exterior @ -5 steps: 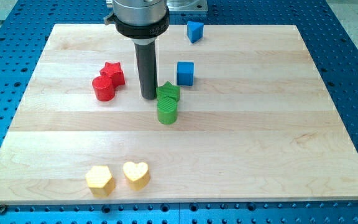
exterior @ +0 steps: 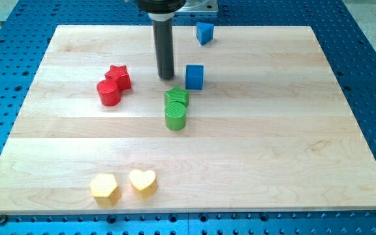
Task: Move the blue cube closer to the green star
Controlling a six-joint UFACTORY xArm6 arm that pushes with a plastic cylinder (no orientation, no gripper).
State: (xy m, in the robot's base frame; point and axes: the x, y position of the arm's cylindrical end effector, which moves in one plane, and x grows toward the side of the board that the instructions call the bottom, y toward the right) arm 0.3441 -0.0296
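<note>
rod upright, my tip (exterior: 166, 78) just left of blue cube (exterior: 194, 76), above green star (exterior: 177, 97), holding nothing.

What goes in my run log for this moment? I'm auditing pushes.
tip: left of blue cube, apart | green star: below cube, apart | push: not begun

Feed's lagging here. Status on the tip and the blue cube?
My tip just left of blue cube, not touching. Green star below cube, small gap. Nothing between them.
</note>
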